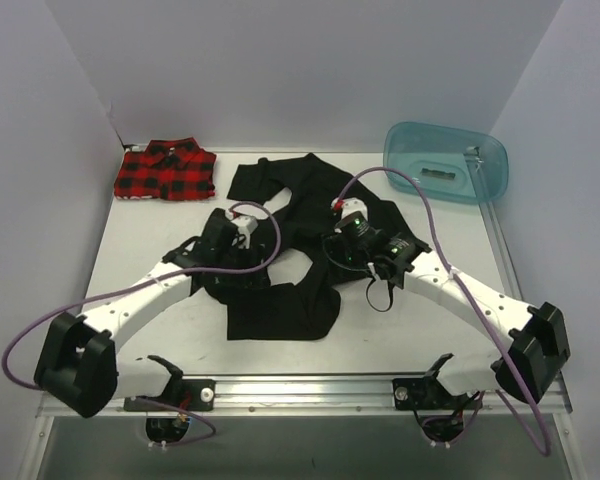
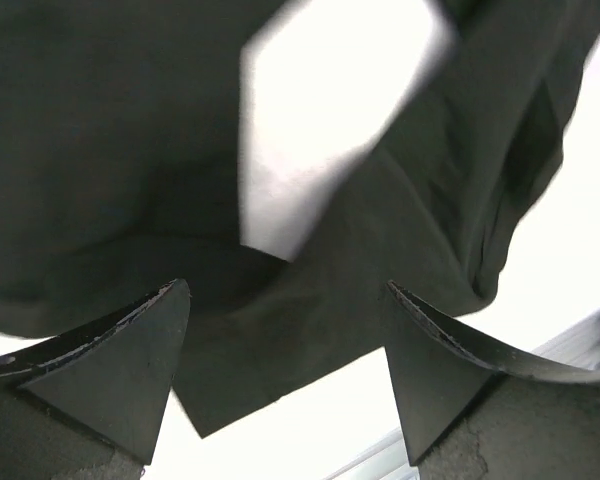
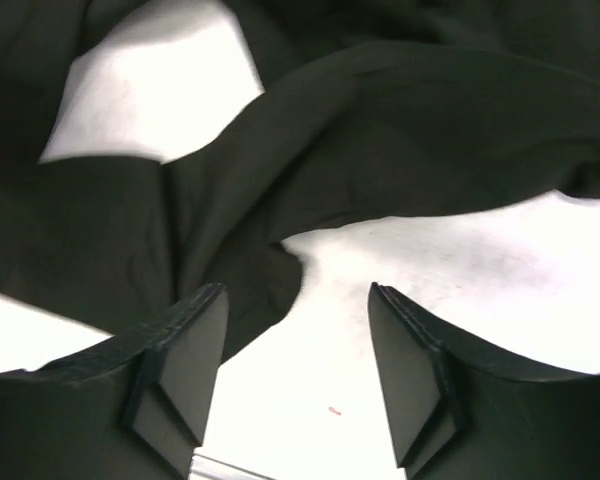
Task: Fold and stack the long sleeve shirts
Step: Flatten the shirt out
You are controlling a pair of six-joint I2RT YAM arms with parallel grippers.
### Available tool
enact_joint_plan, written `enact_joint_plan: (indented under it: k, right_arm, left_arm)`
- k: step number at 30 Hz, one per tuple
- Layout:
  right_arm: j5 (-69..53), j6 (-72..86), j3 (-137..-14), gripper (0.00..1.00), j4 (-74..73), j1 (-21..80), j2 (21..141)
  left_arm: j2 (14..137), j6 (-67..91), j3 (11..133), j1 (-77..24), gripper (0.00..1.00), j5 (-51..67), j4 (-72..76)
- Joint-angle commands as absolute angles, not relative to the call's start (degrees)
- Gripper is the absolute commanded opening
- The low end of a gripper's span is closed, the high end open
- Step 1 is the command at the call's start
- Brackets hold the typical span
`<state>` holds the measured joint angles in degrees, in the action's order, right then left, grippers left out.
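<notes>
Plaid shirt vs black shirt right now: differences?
The plaid shirt is red-and-black checked; the black shirt is plain. The plaid shirt lies folded compactly at the far left corner; the black shirt sprawls rumpled in the middle. The left hand and right hand are open over the black shirt, neither by the plaid shirt. Both shirts rest on the table.

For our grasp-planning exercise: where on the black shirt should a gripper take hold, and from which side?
Probably the black shirt by its near edge, coming from the near side: that panel lies flat on the table, while the middle is bunched.
</notes>
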<state>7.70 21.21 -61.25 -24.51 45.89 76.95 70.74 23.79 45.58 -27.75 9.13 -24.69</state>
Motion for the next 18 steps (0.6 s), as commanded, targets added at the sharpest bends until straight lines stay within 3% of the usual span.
enact_joint_plan:
  k: [1,7,10,11,14,18]
  right_arm:
    - [10.5,24.6,-59.6,0.6,-27.2,41.2,73.7]
    - [9.0,26.9,-55.6,0.63,-27.2,36.7,68.5]
    - [9.1,26.9,-53.2,0.63,-26.8,35.4,66.8]
    - [9.0,27.0,-53.2,0.63,-26.7,35.1,66.7]
    - [7.8,28.0,-52.0,0.63,-25.1,34.0,66.6]
    - [7.7,29.2,-54.0,0.63,-22.9,32.5,69.3]
  left_arm:
    - [77.4,18.7,52.3,-31.5,0.86,10.0,-25.6]
    - [91.8,10.2,61.2,-35.3,0.81,13.6,-31.5]
    - [95.6,8.9,63.0,-35.9,0.67,15.6,-33.6]
    - [96.4,8.5,63.4,-36.1,0.67,16.0,-34.3]
    - [97.4,7.8,63.8,-37.6,0.53,17.2,-35.4]
    - [95.6,8.3,62.5,-38.6,0.2,19.3,-35.9]
